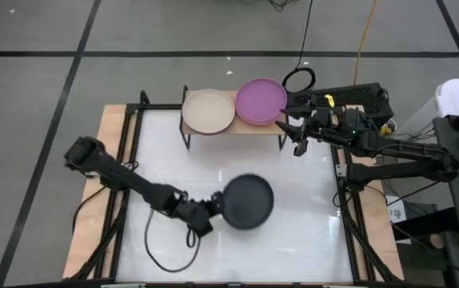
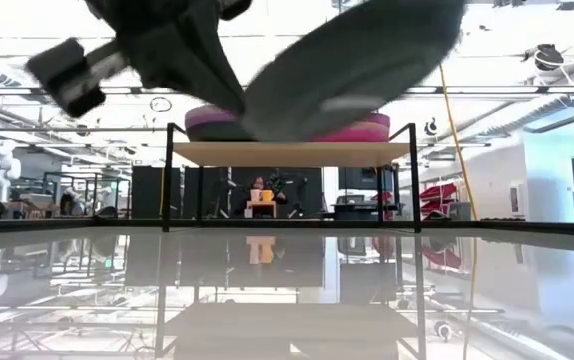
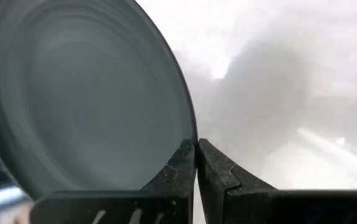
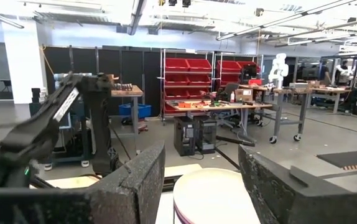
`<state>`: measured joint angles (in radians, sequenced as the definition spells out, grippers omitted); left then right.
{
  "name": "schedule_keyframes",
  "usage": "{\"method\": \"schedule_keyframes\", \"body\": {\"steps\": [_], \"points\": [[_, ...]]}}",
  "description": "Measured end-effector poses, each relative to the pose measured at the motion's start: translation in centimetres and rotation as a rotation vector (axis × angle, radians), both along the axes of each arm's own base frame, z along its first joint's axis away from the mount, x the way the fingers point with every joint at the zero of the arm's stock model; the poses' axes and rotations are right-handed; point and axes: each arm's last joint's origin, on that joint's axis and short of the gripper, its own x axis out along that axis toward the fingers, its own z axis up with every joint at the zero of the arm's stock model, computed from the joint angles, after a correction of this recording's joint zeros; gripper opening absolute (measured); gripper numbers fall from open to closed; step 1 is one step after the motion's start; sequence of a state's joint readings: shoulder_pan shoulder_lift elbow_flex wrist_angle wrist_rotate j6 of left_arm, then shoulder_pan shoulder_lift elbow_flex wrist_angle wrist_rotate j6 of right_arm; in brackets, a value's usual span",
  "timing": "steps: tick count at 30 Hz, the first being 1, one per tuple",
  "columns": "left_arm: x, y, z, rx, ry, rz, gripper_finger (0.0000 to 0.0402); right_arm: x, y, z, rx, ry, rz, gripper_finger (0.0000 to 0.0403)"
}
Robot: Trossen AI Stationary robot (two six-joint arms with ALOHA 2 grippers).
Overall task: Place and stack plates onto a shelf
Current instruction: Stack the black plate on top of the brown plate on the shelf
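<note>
A dark grey-black plate (image 1: pixel 248 202) hangs above the white table's middle, with my left gripper (image 1: pixel 217 203) shut on it; in the low view this plate (image 2: pixel 357 60) is tilted and clear of the table. The shelf (image 1: pixel 233 126) stands at the far edge on thin black legs. On its wood top lie a beige plate (image 1: pixel 208 110) and a magenta plate (image 1: pixel 261 100). My right gripper (image 1: pixel 292 126) waits open and raised at the shelf's right end, touching nothing. My left gripper pinches the dark plate's rim (image 3: pixel 190 138) between its two fingers, on the side toward the table's left. The fingers come from the left, slanting down. The plate is lifted clear and tilted, its held side lower and its free side (image 2: pixel 437 20) higher.
Wooden strips (image 1: pixel 109 184) run along the table's left and right sides. A black cable (image 1: pixel 161 252) loops on the table near the left arm. In the right wrist view a pale round plate (image 4: pixel 213 196) shows beyond the open fingers. Bare white tabletop (image 1: pixel 293 248) lies in front of the shelf.
</note>
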<state>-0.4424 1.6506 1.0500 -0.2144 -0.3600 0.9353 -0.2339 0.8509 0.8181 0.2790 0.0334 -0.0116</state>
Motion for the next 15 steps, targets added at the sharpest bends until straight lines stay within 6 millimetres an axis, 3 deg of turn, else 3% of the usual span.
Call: {"method": "schedule_keyframes", "body": {"steps": [9,15], "points": [[-3.9,6.9,6.6,0.065,-0.028,0.209,0.0005,0.0,0.0,0.0,0.000,0.000,0.000,0.0183],[-6.3,12.0,9.8,0.109,-0.085,0.327,0.0005,0.0,0.0,0.0,0.000,0.000,0.001,0.0183]]}}
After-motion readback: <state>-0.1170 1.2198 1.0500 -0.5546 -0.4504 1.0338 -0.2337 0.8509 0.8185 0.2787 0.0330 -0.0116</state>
